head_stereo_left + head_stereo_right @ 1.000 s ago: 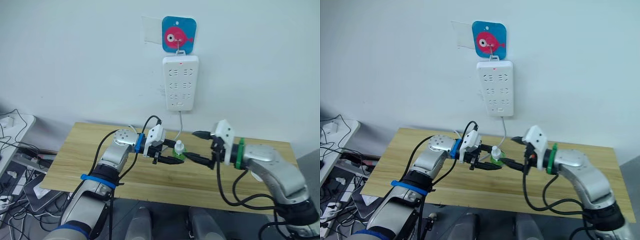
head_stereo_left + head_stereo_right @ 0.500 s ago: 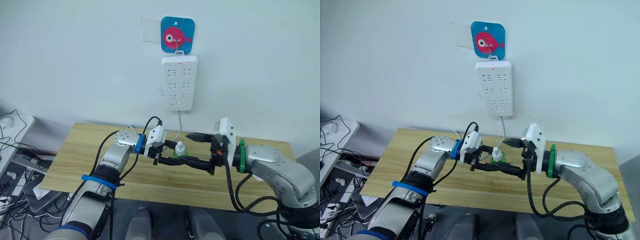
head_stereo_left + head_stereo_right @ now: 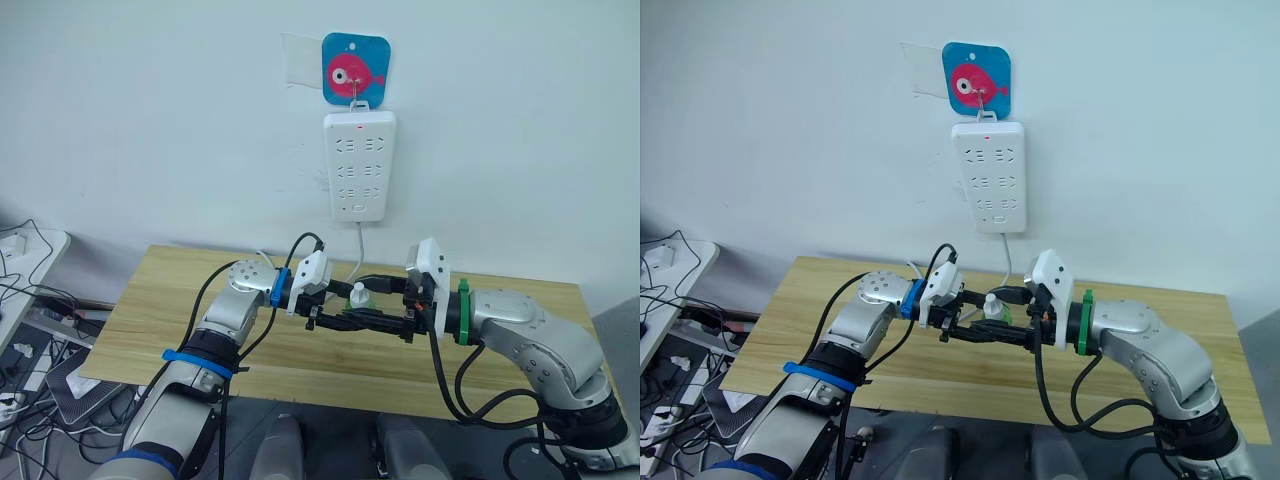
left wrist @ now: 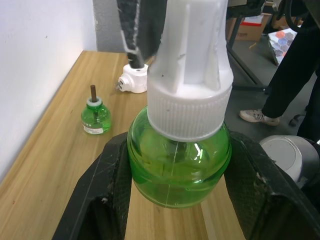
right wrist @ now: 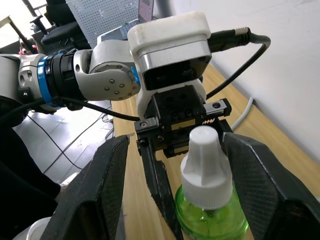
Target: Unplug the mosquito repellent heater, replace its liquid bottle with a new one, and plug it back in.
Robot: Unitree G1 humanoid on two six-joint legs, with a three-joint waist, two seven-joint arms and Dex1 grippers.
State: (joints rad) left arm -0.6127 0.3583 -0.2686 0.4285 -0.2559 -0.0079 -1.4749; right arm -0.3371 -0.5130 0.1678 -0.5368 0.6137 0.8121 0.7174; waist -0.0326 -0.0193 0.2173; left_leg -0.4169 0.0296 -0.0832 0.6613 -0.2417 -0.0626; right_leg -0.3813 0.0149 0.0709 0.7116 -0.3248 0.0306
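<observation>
Heater lies unplugged beside the wick-topped bottle; left gripper clamps a capped new bottle, right gripper apparently spread around its cap.

No legible txt, labels or nos. anywhere.

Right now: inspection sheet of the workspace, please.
Surface: wooden table against a white wall.
Job's things: capped green bottle held above the table; uncapped green bottle standing beside the mosquito repellent heater, which lies unplugged on the table.
Clutter: nothing seen on the table.
Grippers: left gripper shut on the capped green bottle; right gripper open, fingers either side of its cap.
Cables: cord hanging from the power strip.
Surroundings: fish hook plate; a person's legs.
</observation>
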